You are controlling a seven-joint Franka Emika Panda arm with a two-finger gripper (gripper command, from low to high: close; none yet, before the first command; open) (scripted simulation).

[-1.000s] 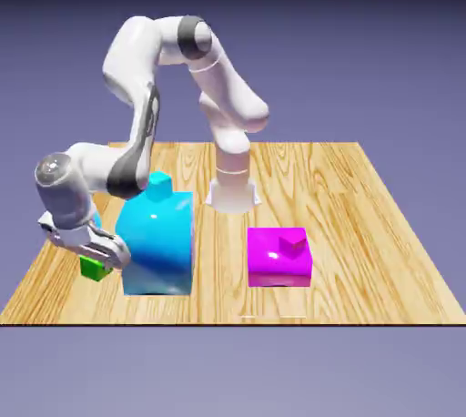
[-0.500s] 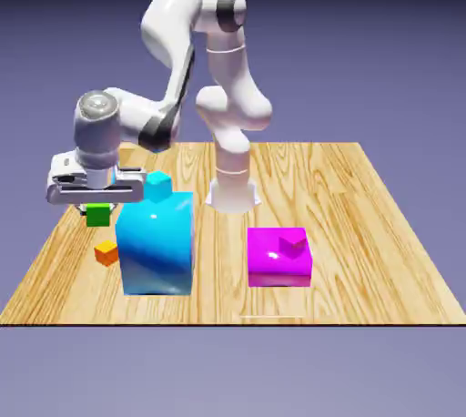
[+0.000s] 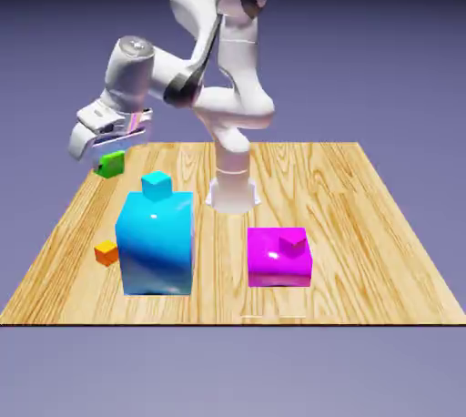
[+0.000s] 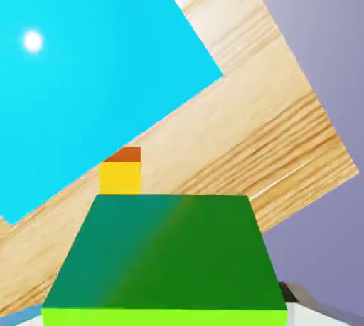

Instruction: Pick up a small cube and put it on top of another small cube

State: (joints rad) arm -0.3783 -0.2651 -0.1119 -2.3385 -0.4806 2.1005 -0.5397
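My gripper (image 3: 108,157) is shut on the small cube (image 3: 112,165), tiny and bright green, and holds it in the air above the table's far left part. In the hand view this green cube (image 4: 167,260) fills the bottom and hides the fingertips. A tiny orange cube (image 3: 106,252) lies on the table left of the big cyan block (image 3: 157,244). The hand view shows the orange cube (image 4: 121,174) just beyond the green one, below the cyan block (image 4: 92,68). A small cyan cube (image 3: 157,186) sits on top of the cyan block.
A magenta block (image 3: 279,259) with a small magenta cube (image 3: 292,242) on it stands right of the cyan block. The robot's base (image 3: 232,192) is behind them. The wooden table (image 3: 364,224) ends close to the left of the orange cube.
The gripper has risen from table level beside the cyan block, carrying the green cube up and toward the far left. The orange cube, hidden a second ago, now shows.
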